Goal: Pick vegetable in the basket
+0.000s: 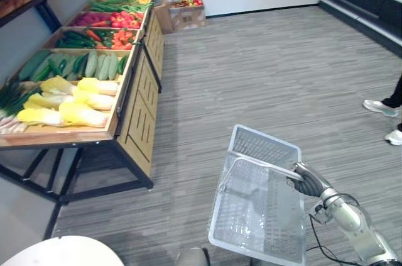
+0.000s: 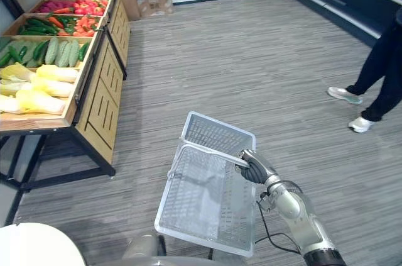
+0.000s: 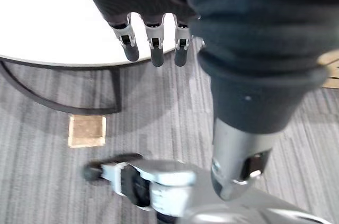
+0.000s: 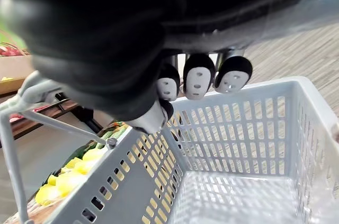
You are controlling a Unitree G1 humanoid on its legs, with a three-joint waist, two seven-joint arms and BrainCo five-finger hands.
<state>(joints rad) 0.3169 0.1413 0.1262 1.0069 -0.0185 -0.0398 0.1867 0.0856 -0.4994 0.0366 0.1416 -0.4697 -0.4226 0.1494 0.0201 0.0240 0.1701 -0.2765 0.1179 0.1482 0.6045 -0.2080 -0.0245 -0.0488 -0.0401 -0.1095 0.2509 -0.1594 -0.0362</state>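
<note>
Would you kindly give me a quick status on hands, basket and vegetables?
Right hand shut on basket handle; left hand open, idle. Basket empty; vegetables on the wooden stand ahead-left. Person off right, away from the stand.

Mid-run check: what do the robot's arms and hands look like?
The right arm is silver-grey, jointed metal; the right hand wears a dark ribbed cover. The left hand shows slim silver fingers with dark tips beside a similar dark cover.
</note>
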